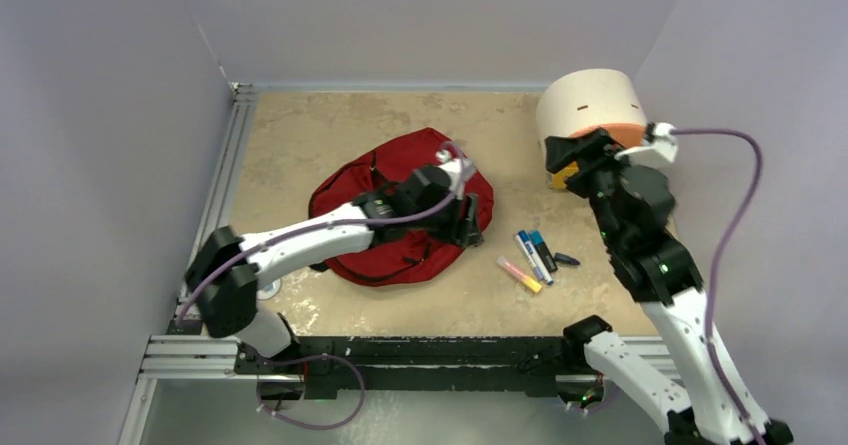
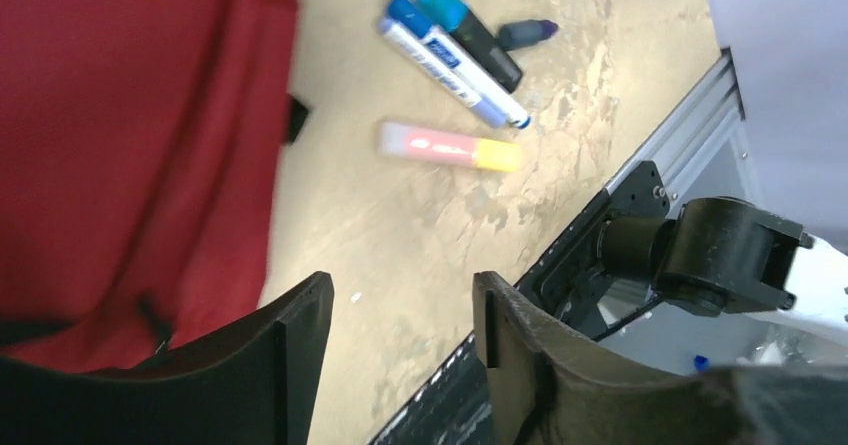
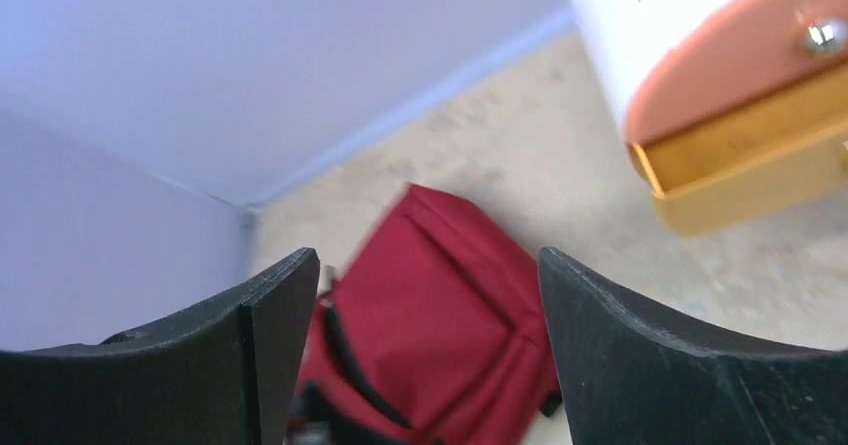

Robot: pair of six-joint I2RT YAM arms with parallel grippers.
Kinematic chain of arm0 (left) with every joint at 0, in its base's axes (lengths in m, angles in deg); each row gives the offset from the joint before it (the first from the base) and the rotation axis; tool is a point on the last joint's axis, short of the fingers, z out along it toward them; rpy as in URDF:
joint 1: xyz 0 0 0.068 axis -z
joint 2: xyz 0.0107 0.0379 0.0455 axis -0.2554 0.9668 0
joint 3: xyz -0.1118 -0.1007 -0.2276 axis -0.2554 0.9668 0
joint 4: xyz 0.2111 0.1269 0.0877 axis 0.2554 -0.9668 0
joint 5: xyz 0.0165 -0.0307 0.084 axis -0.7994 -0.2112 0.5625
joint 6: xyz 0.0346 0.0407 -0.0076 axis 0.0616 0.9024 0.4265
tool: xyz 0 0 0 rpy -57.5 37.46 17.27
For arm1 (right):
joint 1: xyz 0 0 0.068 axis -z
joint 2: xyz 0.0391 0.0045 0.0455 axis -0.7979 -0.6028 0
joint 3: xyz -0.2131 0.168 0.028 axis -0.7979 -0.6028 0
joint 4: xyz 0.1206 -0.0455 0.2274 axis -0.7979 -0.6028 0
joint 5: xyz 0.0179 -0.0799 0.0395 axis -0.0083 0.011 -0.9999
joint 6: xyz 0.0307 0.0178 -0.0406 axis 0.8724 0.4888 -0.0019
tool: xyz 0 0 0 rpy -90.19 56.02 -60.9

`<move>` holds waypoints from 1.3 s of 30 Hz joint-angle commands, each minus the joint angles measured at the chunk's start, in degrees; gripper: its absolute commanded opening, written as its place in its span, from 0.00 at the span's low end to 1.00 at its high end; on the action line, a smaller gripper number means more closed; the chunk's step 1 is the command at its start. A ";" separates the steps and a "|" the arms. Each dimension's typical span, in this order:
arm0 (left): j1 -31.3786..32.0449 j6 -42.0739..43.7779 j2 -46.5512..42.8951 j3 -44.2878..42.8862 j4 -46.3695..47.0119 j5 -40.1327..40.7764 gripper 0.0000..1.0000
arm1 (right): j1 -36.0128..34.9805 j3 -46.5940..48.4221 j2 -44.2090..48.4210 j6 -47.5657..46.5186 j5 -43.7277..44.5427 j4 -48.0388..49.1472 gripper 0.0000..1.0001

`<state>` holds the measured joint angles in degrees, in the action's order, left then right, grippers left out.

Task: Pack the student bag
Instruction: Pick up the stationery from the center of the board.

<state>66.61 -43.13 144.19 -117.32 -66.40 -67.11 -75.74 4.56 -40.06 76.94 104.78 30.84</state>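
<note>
The dark red student bag [image 1: 400, 215] lies flat in the middle of the table; it also shows in the left wrist view [image 2: 130, 135] and the right wrist view [image 3: 440, 295]. My left gripper [image 1: 468, 220] hovers over the bag's right edge, open and empty [image 2: 400, 305]. To the bag's right lie a pink-and-yellow highlighter [image 1: 519, 274] [image 2: 450, 147], a blue marker [image 1: 531, 256] [image 2: 455, 60], a teal-and-black highlighter [image 1: 543, 250] [image 2: 470, 25] and a small dark cap [image 1: 566, 259]. My right gripper [image 1: 572, 155] is raised by the drawer box, open and empty [image 3: 428, 285].
A cream-and-orange rounded drawer box [image 1: 590, 100] stands at the back right, its yellow drawer [image 3: 740, 165] pulled partly out. Purple walls close the back and sides. A metal rail [image 1: 225, 185] runs along the left edge, and the arm mounting frame [image 1: 420, 350] along the near edge.
</note>
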 commanded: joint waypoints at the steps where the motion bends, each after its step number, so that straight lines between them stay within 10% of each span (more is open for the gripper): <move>1: 5.41 13.05 10.46 -10.65 5.66 0.86 0.58 | -0.05 2.51 9.73 -6.32 -5.33 11.16 0.80; 17: 8.32 59.35 23.97 -9.99 27.32 -28.58 0.68 | -0.09 4.81 20.49 -17.22 -10.20 12.12 0.86; 25: 8.82 81.57 32.48 -18.43 12.59 -36.59 0.68 | -0.04 3.84 20.16 -17.93 -10.75 10.56 0.87; 39: 9.10 85.90 45.08 -32.51 -2.09 -35.80 0.59 | -0.05 1.67 20.33 -17.48 -12.31 10.29 0.87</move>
<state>75.57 40.34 188.82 -146.94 -65.79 -100.56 -75.74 6.48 -19.07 60.28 94.31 39.43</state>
